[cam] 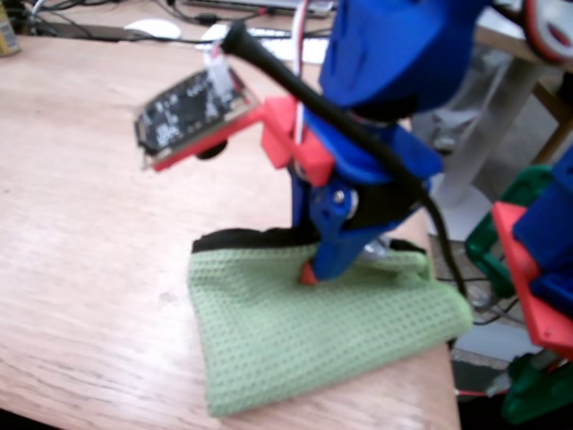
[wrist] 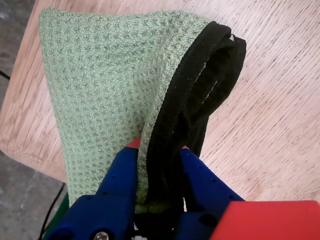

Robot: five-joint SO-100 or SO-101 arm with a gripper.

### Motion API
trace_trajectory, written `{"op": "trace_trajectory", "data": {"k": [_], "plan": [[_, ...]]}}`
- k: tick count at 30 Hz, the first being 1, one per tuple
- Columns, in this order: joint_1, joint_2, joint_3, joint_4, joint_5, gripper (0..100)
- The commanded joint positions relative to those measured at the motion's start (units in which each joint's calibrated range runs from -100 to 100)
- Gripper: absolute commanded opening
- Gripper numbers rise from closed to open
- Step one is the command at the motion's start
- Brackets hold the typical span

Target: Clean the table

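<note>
A blue two-finger gripper [wrist: 159, 150] with red tips is clamped on the black-hemmed edge of a folded green waffle-weave cloth [wrist: 100, 80]. In the wrist view the cloth spreads off to the left of the fingers, its hem slanting up to the right. It lies flat on the pale wooden table [cam: 89, 224], near the rounded corner at the lower right of the fixed view, so any wiping stroke must head towards the open tabletop to the left.
</note>
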Motion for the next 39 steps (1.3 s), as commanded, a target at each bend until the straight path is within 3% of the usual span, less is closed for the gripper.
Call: {"op": "trace_trajectory", "data": {"k": [1,4,8,11,22,26,27,29,30,33,39], "plan": [[-0.89,-0.45,0.26,0.33,-0.49,0],[-1.06,-0.02,-0.03,1.32,-0.29,6],[0.63,-0.45,-0.12,1.32,-0.34,35],[0.8,-0.79,-0.88,1.32,-0.34,40],[1.31,-18.38,-0.97,1.4,-0.24,40],[8.41,-41.1,-0.31,1.48,-1.07,36],[8.41,-48.74,1.39,1.89,-1.37,29],[6.72,-60.91,9.88,2.72,-6.06,5],[6.72,-65.55,16.11,2.72,-8.4,0],[12.47,-74.29,37.25,2.72,-11.14,3],[19.92,-83.13,53.77,2.47,-11.09,3]]}}
